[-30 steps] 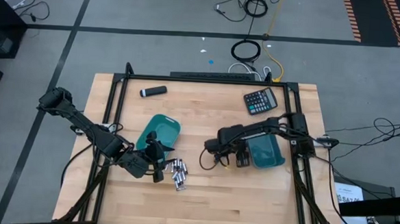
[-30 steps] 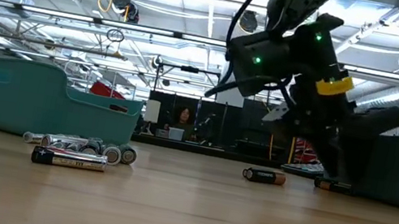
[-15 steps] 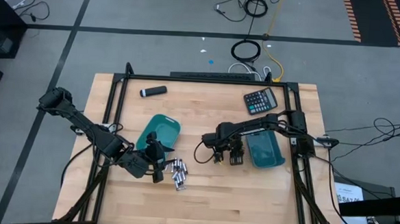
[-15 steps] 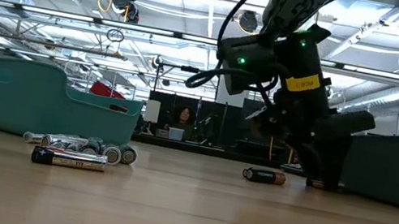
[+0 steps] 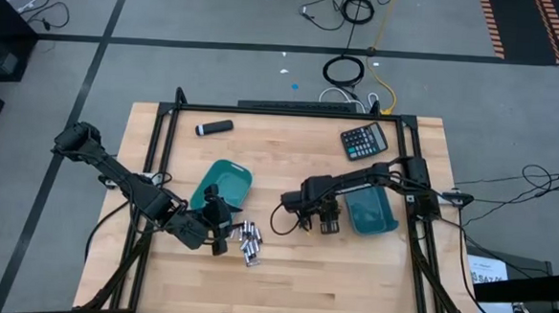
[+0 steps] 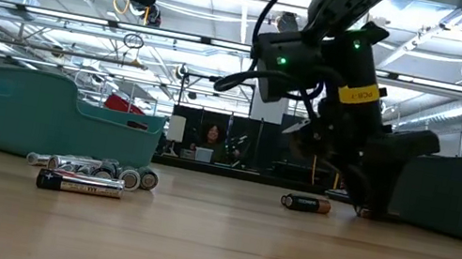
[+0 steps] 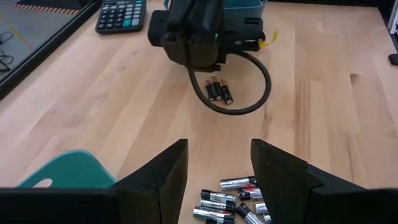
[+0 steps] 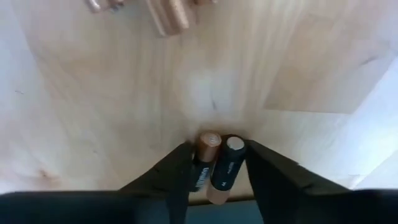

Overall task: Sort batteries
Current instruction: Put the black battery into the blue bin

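My high camera looks straight down on the whole table (image 5: 283, 272) from well above. My low one sits at tabletop height, looking level across the wood into the room behind. The left wrist camera faces across the table toward the right arm (image 7: 193, 31). The right wrist camera points down, very close to the wood. High, low and left wrist views share the battery pile (image 5: 248, 241).

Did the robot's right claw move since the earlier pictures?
Yes. In the high view the right end effector has slid away from the dark teal tray, out toward the middle of the table, and has come down around two batteries.
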### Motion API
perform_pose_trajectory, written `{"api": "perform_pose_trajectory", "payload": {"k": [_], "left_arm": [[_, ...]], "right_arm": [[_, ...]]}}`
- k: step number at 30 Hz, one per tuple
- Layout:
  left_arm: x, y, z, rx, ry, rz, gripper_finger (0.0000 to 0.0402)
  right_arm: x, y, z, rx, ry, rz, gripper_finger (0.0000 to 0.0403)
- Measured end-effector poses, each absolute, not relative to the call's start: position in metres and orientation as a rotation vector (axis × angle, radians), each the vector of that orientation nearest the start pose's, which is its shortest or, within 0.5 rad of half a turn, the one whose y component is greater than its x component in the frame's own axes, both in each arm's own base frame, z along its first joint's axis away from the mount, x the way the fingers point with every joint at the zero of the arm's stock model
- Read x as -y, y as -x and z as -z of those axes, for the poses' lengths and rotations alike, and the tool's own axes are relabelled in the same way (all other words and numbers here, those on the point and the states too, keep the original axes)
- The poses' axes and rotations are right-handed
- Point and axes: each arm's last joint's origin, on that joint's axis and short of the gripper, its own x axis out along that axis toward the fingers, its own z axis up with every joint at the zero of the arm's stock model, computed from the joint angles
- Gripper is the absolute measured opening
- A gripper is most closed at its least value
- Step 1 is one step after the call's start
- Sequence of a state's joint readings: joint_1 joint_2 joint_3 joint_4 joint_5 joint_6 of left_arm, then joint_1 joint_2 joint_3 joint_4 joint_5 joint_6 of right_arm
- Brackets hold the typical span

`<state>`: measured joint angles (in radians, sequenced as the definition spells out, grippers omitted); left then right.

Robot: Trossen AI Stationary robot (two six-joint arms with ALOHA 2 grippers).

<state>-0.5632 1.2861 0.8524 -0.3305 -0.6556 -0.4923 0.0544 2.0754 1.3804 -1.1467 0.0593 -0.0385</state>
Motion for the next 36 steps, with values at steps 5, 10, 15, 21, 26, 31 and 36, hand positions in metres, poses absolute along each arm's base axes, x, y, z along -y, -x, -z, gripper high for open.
{"api": "perform_pose_trajectory", "payload": {"k": [5, 10, 15, 21, 26, 31, 36], "left_arm": [[0.123, -0.228, -0.246, -0.582, 0.038, -0.236, 0.0186], [0.123, -0.228, -0.246, -0.583, 0.037, -0.236, 0.0186], [0.123, -0.228, -0.246, -0.583, 0.037, -0.236, 0.0186], [0.123, -0.228, -0.246, -0.582, 0.038, -0.236, 0.0186], [0.123, -0.229, -0.246, -0.58, 0.04, -0.236, 0.0186], [0.123, -0.229, -0.246, -0.577, 0.043, -0.235, 0.0186], [0.124, -0.229, -0.246, -0.576, 0.044, -0.235, 0.0186]], "right_arm": [[-0.017, -0.346, -0.129, -1.832, 0.114, -0.018, 0.0089], [-0.018, -0.338, -0.118, -1.838, 0.108, -0.013, 0.0087], [-0.023, -0.338, -0.12, -1.835, 0.163, 0.009, 0.0079], [-0.025, -0.342, -0.146, -1.76, 0.211, 0.036, 0.0069], [-0.025, -0.341, -0.164, -1.722, 0.209, 0.051, 0.003], [-0.025, -0.341, -0.168, -1.707, 0.204, 0.061, 0.0006], [-0.02, -0.341, -0.169, -1.7, 0.326, 0.074, 0.0048]]}}
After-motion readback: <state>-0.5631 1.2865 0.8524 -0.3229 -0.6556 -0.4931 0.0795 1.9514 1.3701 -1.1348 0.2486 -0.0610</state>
